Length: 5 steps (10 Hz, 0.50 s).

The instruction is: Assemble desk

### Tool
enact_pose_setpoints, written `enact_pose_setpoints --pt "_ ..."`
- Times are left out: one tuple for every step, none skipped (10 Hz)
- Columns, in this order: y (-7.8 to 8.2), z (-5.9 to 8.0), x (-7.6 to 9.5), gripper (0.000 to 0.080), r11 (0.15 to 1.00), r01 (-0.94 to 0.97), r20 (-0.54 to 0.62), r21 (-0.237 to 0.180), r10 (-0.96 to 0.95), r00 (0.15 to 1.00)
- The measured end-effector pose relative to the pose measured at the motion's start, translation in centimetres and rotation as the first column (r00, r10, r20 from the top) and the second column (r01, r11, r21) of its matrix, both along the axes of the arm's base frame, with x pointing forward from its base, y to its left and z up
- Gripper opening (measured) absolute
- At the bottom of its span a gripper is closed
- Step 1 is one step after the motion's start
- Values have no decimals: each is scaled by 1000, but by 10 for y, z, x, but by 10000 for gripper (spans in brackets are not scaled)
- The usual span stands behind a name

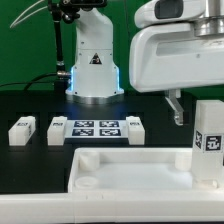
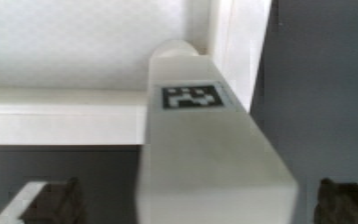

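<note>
Straddles, with gripper point(image 2: 194, 203) fingers spread and touching nothing, the leg point(image 2: 202, 140) upright at the desk top's point(image 1: 130, 170) corner on the exterior view's right. Probably gripping to screw in: centre evenly, close squarely, keep vertical while turning.

The glossy white arm point(image 1: 92, 38), a black triangular mark point(image 1: 95, 59) on its base above a glowing blue ring point(image 1: 70, 80), with thin black cables point(image 1: 38, 14), a boxy white wrist housing point(image 1: 175, 55) and dark fingers point(image 2: 30, 203).
</note>
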State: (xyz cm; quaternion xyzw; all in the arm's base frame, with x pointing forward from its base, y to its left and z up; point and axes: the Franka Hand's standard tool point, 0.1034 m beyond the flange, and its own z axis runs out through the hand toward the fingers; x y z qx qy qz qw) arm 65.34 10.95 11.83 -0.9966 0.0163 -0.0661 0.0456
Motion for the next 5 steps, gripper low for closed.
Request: enact_pose_setpoints --pt "0 -1 0 649 1000 4 1 0 -4 1000" --pt "-1 -1 0 523 1000 5 0 0 -5 1000" --pt "-1 -1 0 386 1000 5 0 0 -5 1000" --pt "-2 -1 0 386 995 100 -9 10 -100 995" --pt "-5 -1 0 297 988 155 -15 16 -155 988"
